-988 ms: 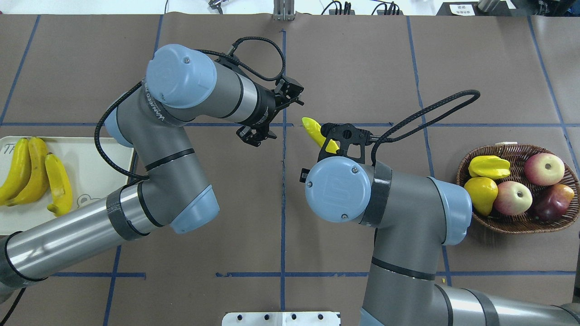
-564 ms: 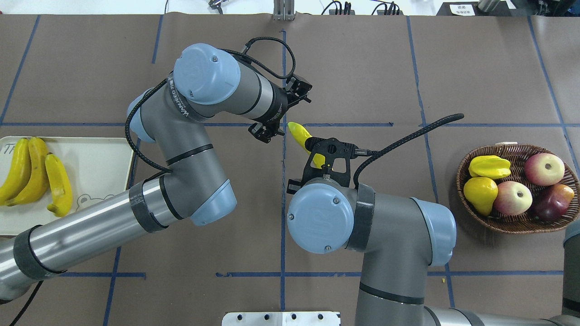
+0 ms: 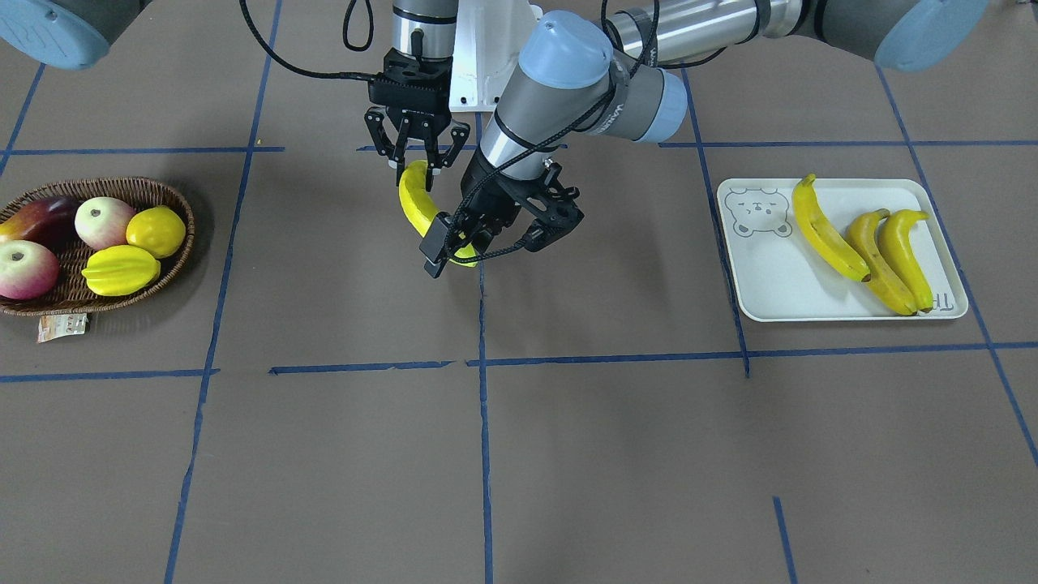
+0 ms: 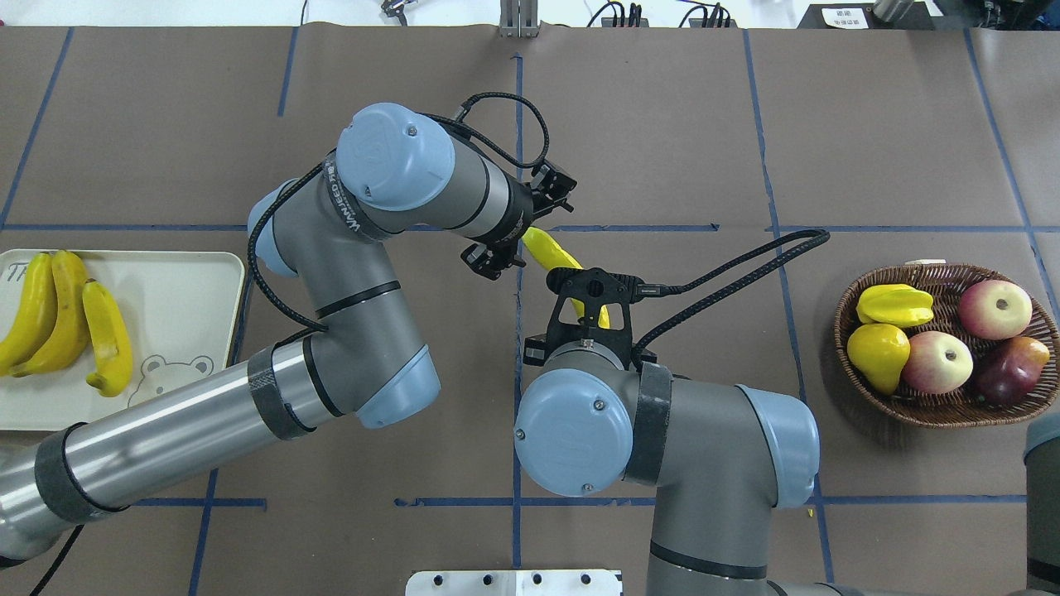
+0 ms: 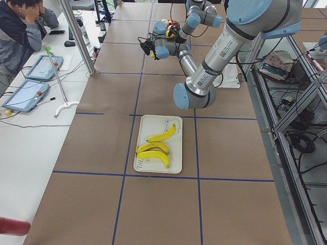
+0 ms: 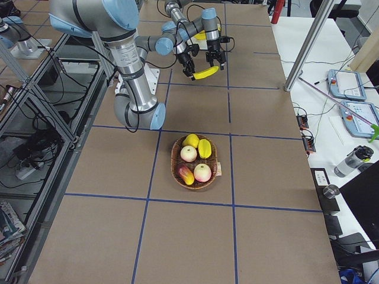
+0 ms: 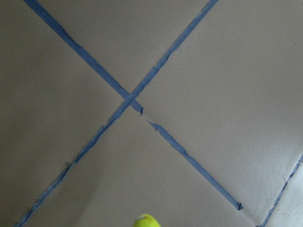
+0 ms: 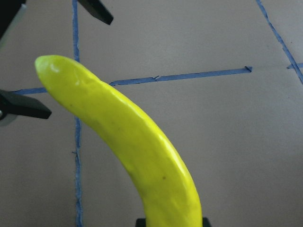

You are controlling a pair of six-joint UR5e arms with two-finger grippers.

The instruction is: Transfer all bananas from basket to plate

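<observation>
brown table [image 4: 869,124] crossed with blue tape lines [image 4: 646,228]. the cream plate [image 4: 195,290] sits at the left edge of the overhead shot with three bananas [image 4: 65,319] lying on it. the wicker basket [image 4: 952,411] is over at the right edge with other fruit [image 4: 936,362] in it. the fourth banana [image 4: 546,250] is held above the table near frame centre: right gripper [image 3: 418,166] is clamped on one end, left gripper [image 4: 497,261] has its fingers spread apart right by the free tip.

The right gripper [image 3: 419,166] points down, fingers clamped on a banana [image 3: 413,207]. The left gripper [image 4: 493,258] tilts in, fingers spread beside its free end.
</observation>
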